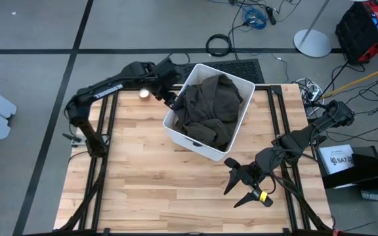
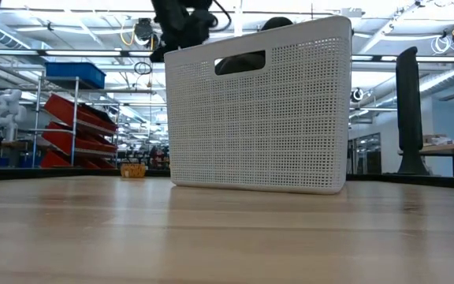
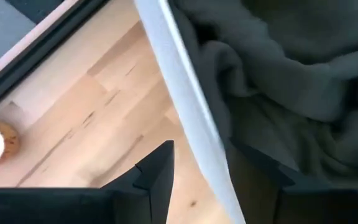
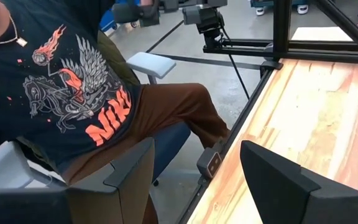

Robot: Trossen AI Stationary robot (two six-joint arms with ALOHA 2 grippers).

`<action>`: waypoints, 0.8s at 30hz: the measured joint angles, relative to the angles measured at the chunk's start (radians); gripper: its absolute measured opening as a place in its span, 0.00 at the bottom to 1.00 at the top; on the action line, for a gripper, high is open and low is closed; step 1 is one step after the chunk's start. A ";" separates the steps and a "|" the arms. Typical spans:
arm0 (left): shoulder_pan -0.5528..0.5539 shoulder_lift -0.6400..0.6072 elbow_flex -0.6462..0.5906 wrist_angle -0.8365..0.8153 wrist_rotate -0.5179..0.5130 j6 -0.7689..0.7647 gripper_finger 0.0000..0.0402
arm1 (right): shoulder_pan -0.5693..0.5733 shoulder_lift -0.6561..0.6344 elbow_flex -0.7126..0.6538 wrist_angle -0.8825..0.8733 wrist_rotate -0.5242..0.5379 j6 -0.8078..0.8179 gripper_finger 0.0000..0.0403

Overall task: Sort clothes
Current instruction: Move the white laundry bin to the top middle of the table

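A white plastic bin (image 1: 208, 111) stands at the far middle of the wooden table and shows in the low view (image 2: 258, 110) resting on its base. A large dark olive garment (image 1: 209, 105) lies heaped inside it and fills the right part of the left wrist view (image 3: 291, 68). The other clothes are hidden or out of view. My left gripper (image 1: 170, 99) is open at the bin's left wall (image 3: 197, 124), with one finger (image 3: 157, 174) outside it and the other (image 3: 272, 180) inside over the garment. My right gripper (image 1: 231, 198) is open and empty over the table's near right part. My left gripper stands open astride the bin's left wall (image 3: 191, 106), coming from the table's left. Whether a finger touches the wall or the olive garment, I cannot tell.
A small round cork-coloured thing (image 1: 143, 94) lies on the table left of the bin. A person (image 4: 73, 93) in a dark printed shirt sits beside the table's edge, seen in the right wrist view. Bare wood (image 1: 149, 177) lies in front of the bin.
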 joint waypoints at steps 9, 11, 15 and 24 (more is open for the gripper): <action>0.000 0.081 0.001 0.003 0.019 0.103 0.38 | 0.000 0.000 0.000 -0.017 -0.001 0.000 0.56; 0.000 0.084 0.001 0.003 0.020 0.153 0.38 | 0.000 0.000 0.000 -0.017 -0.001 0.000 0.56; 0.000 0.086 0.001 -0.003 0.022 0.293 0.35 | 0.000 0.000 0.000 -0.018 -0.002 0.000 0.56; 0.003 0.086 0.003 -0.044 0.007 0.514 0.14 | -0.001 0.000 0.000 -0.019 -0.002 0.000 0.56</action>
